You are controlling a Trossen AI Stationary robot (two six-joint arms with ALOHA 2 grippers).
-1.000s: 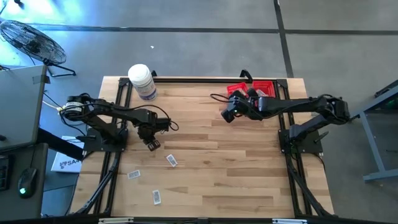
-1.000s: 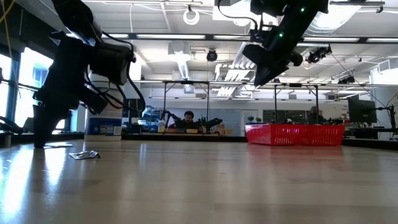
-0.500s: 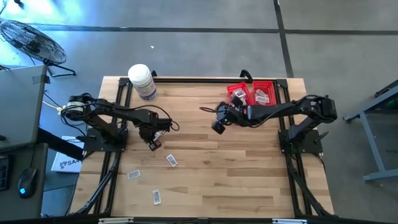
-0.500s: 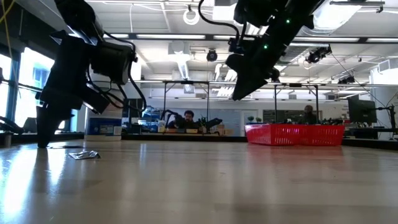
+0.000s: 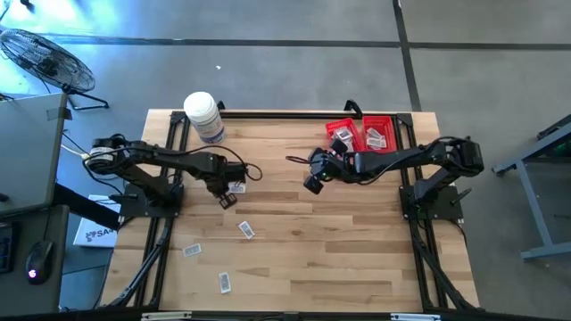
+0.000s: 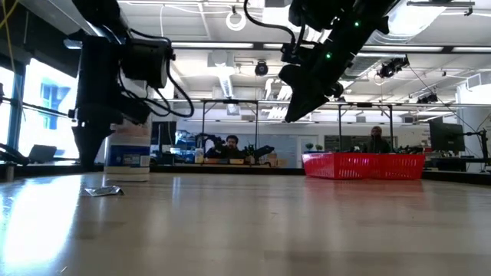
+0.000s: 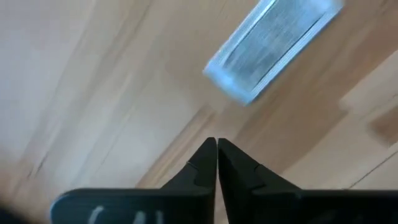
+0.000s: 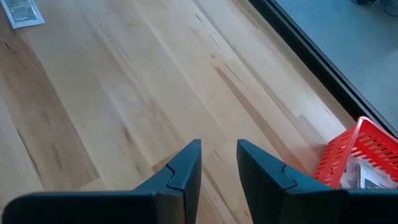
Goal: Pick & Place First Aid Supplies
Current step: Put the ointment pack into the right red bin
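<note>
The flat packet (image 7: pixel 270 50) looks light and bendy (pinch one edge). Left fingers (image 7: pixel 205 165) are shut near it; right fingers (image 8: pixel 186 165) apart, empty.

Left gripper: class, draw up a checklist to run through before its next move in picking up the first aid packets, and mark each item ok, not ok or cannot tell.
1. Left gripper holds a packet: not ok; its fingers are shut with nothing between them.
2. Nearest packet in sight: ok; it lies flat on the table ahead of the fingertips.
3. Right gripper out of the way: ok; open, empty, above mid-table, apart from the left arm.
4. Red baskets have room: cannot tell.
5. Other loose packets to collect: ok; three lie near the table's front left.
</note>
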